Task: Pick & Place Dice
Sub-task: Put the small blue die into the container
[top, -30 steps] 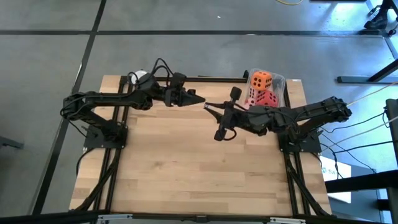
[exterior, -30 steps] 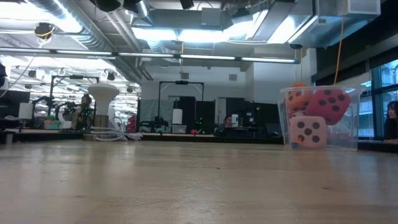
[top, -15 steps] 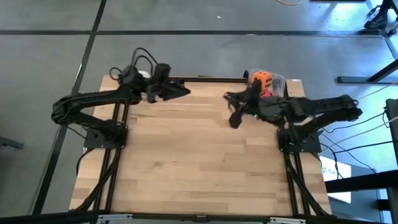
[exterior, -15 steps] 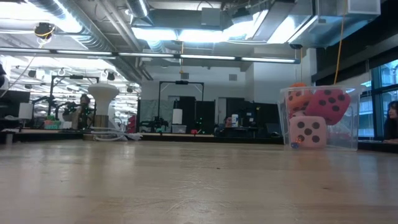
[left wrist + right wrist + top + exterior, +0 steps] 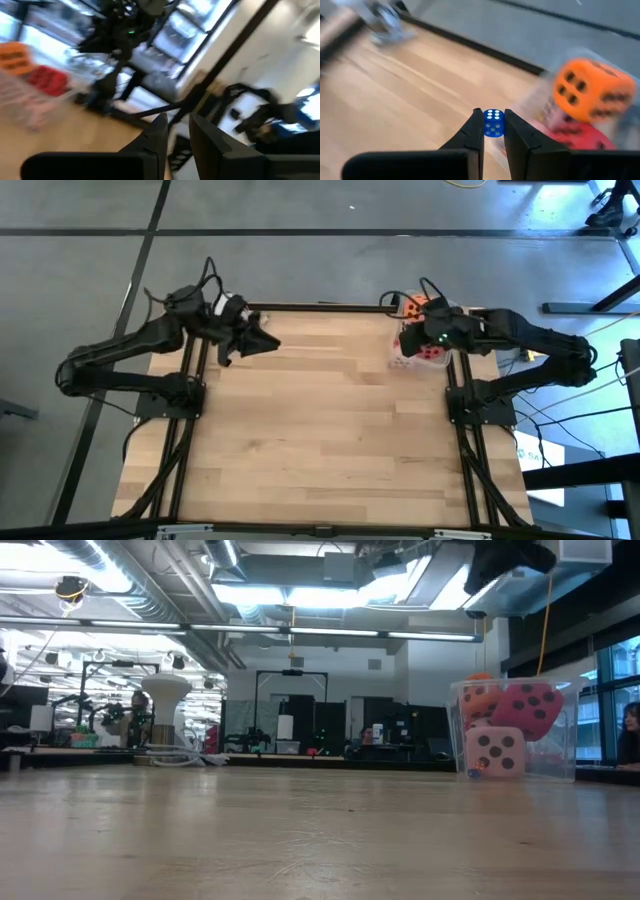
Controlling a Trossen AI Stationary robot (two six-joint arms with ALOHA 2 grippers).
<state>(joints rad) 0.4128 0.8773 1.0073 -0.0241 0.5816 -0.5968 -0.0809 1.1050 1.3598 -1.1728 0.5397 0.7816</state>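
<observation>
Fingers point(image 5: 476, 131) of the right gripper point(image 5: 493, 131) are clamped on a small blue die point(image 5: 493, 122), high above the clear bin point(image 5: 412, 352) holding the orange die point(image 5: 587, 90) and red die point(image 5: 577, 136) at the tabletop point(image 5: 330, 430) corner. Left gripper point(image 5: 176, 131), fingers nearly together, is drawing back to the left, well apart.

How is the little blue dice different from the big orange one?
The small blue die with white pips is far smaller than the big orange soft die with dark pips. The blue one is pinched between the right gripper's fingers; the orange one sits on top in the clear plastic bin. Both are cubes with pips.
</observation>
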